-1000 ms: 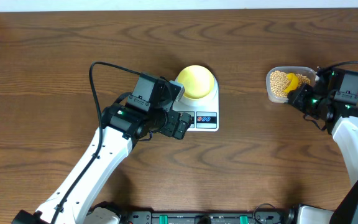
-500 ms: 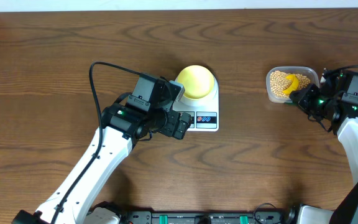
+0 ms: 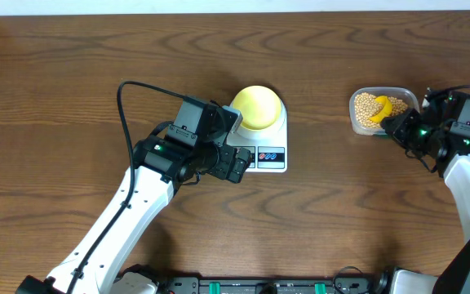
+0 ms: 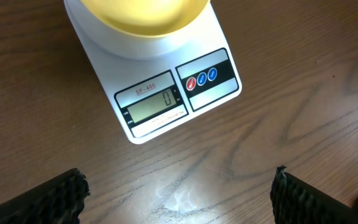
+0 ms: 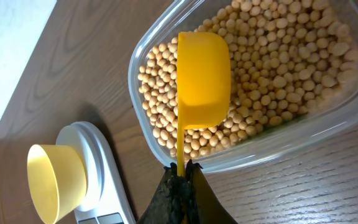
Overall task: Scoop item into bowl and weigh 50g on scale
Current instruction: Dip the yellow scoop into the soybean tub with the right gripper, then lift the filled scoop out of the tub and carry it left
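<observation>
The bowl (image 3: pixel 258 106) sat on the scale (image 3: pixel 272 157) and had nothing in it. The scale's little screen showed zero. I think the bowl was put there first so that the scale would count only the beans.

The beans (image 5: pixel 278 56) were in a clear tub (image 5: pixel 132 74), well off to the right of the scale. None had reached the bowl yet. The yellow scoop (image 5: pixel 202 74) lay on the beans in the tub. Its cup was turned so that I could not tell if any beans were inside.

The right gripper (image 5: pixel 180 173) was pinched tight on the thin end of the scoop's handle, just past the tub's edge. Holding it that far back likely kept the fingers out of the beans.

The left gripper (image 4: pixel 179 186) hung by the front left corner of the scale. Its fingers were spread wide, holding nothing and touching nothing. From there its camera looked right at the screen, maybe to read the number.
</observation>
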Controlling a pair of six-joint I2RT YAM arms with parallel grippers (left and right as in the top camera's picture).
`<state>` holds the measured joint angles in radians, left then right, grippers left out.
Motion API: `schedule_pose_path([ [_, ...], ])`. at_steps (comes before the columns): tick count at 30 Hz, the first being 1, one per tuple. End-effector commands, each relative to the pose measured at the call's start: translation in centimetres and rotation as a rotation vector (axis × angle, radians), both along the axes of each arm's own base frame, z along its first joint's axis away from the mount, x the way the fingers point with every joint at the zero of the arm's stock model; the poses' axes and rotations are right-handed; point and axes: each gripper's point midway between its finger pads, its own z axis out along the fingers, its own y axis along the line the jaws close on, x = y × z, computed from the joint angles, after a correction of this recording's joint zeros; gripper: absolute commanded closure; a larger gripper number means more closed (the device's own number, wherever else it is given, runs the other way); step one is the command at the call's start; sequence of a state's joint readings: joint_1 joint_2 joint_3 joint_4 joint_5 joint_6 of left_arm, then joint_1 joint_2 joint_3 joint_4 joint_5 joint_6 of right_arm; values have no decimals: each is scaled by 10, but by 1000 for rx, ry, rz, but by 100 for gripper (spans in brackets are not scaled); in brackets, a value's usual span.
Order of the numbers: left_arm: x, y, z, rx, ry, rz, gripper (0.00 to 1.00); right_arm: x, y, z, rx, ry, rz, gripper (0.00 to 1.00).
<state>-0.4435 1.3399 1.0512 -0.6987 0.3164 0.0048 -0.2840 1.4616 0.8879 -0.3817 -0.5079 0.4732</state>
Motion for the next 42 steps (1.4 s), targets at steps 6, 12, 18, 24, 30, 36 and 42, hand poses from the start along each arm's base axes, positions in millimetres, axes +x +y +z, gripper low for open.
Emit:
schedule_pose_path([
  [6,-1,-2,-1,-2,0,-21,4,-2,-5,2,59,-7,-13,99],
  [12,-1,-2,-1,-2,0,-21,4,-4,-6,8,115,-25,-5,99],
  [18,-1,-2,-1,-2,0,-21,4,-6,-15,9,136,-27,-25,99],
  [24,-1,-2,-1,-2,0,-21,4,-8,-18,16,188,-57,-13,99],
  [30,-1,-2,-1,-2,0,-21,4,-10,-21,25,252,-87,-6,99],
  [36,-1,-2,-1,-2,0,-21,4,-14,-24,34,322,-112,-1,99],
  [42,-1,-2,-1,-2,0,-21,4,-19,-33,47,403,-159,-4,99],
])
